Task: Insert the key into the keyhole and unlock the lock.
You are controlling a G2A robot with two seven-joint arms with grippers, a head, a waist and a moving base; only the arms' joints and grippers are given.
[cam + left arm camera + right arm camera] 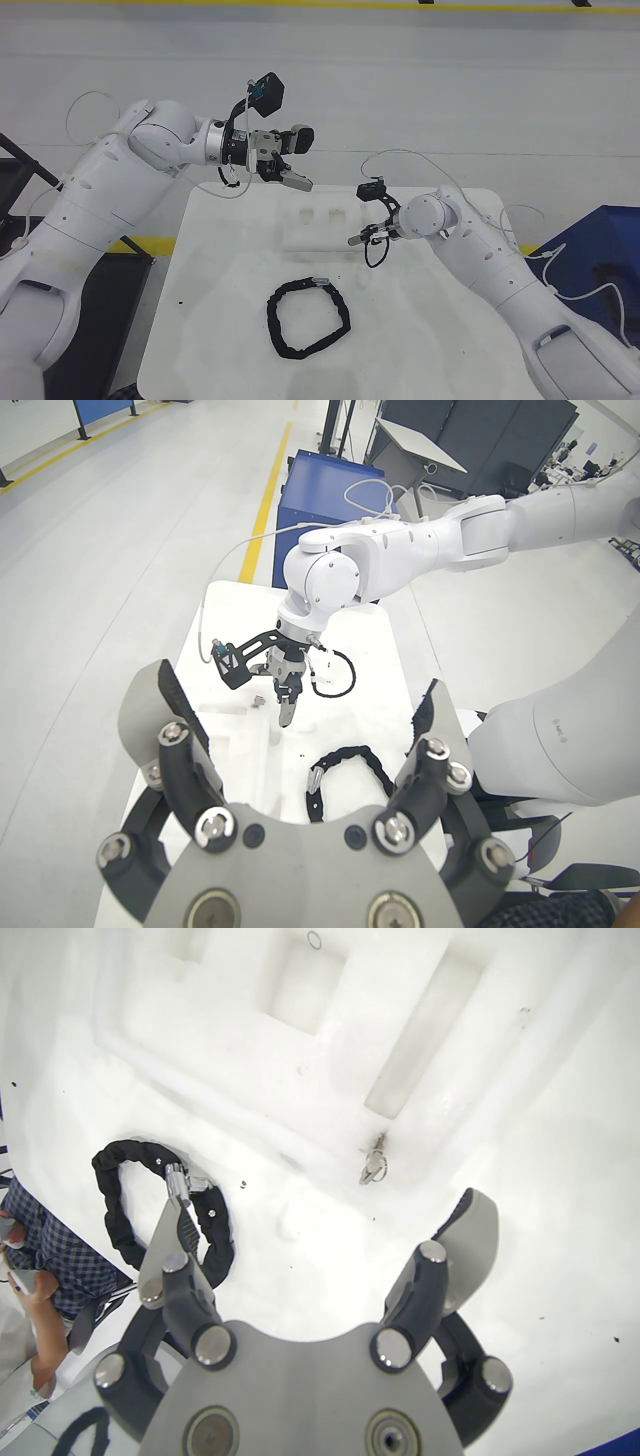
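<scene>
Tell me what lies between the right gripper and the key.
Nothing stands between them. In the right wrist view, only bare white tabletop with a few dark specks separates the open right gripper from the key.

Key (374, 1167) too small for detail; keyhole on lock (173, 1176) not vis.

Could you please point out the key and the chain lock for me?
key (374, 1167): right wrist view, on its metal middle.
chain lock (110, 1198): right wrist view, on the black sleeve of the loop.
</scene>
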